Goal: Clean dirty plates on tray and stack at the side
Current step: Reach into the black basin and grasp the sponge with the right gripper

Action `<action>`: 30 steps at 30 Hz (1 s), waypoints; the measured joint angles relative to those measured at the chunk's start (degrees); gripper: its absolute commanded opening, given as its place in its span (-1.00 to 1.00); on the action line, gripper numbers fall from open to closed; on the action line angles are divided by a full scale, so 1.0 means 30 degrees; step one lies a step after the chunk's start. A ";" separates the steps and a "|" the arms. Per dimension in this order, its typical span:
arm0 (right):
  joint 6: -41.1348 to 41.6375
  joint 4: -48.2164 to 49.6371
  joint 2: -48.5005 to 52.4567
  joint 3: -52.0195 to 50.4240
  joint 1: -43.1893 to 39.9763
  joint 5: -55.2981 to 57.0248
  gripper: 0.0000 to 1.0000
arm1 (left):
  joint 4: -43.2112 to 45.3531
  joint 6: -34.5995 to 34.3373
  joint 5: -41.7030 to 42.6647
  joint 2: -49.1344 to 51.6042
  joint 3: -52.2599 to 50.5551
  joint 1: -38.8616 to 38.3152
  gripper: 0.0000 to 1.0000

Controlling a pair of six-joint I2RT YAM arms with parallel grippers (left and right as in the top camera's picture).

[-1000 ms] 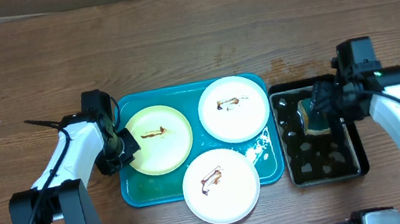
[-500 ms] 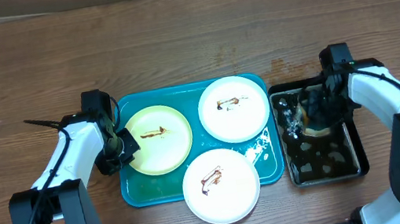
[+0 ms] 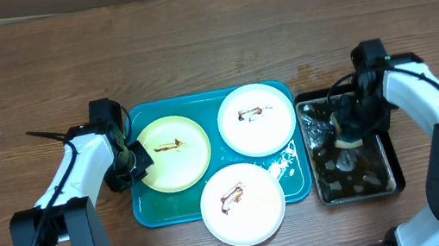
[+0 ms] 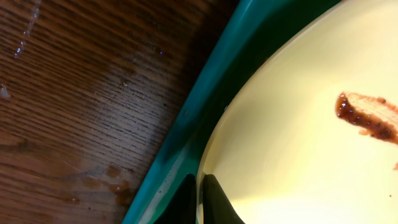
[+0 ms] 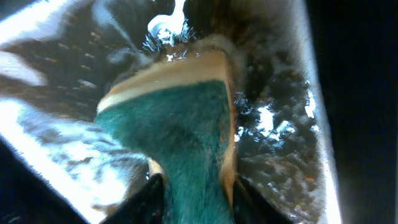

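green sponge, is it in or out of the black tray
In. The green-and-tan sponge, held in the right claw, sits in water inside the black rectangular tray.

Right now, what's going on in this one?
The left fingers grip the rim of the pale yellow-green round plate, which lies on the large teal plastic tray. The right fingers hold a green-topped yellow sponge down in the small black tray of soapy water. Two white round plates also sit on the teal tray. All three plates carry brown smears; none is stacked aside yet.
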 measured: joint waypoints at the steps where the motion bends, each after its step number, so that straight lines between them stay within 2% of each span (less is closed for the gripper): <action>1: 0.0022 -0.0248 0.0000 0.0328 0.0000 0.0000 -0.16 | -0.0007 0.0000 0.0000 0.0000 0.0000 0.0007 -0.89; 6: 0.0007 -0.0976 0.0000 0.1355 0.0000 0.0007 -0.16 | -0.0007 0.0000 0.0000 0.0000 0.0000 0.0007 -0.88; 10: 0.0073 -0.1100 0.0000 0.1341 0.0000 0.0022 0.01 | -0.0073 0.0000 -0.0022 0.0000 0.0000 0.0000 -0.88; 19: 0.0015 0.0597 0.0000 0.0809 0.0000 0.0080 0.10 | -0.0087 0.0000 -0.0066 0.0000 0.0000 0.0007 -0.87; 22: -0.0015 0.1501 -0.0007 0.0809 0.0000 0.0153 0.28 | -0.0124 0.0000 -0.0066 0.0000 0.0000 0.0007 -0.87; 24: -0.0007 0.2106 0.0000 0.0794 0.0000 0.0248 0.33 | -0.0146 0.0000 -0.0066 0.0000 0.0000 0.0000 -0.86; 30: -0.0007 0.2907 0.0000 0.0787 0.0000 0.0277 0.34 | -0.0219 0.0000 -0.0066 0.0000 0.0000 0.0000 -0.86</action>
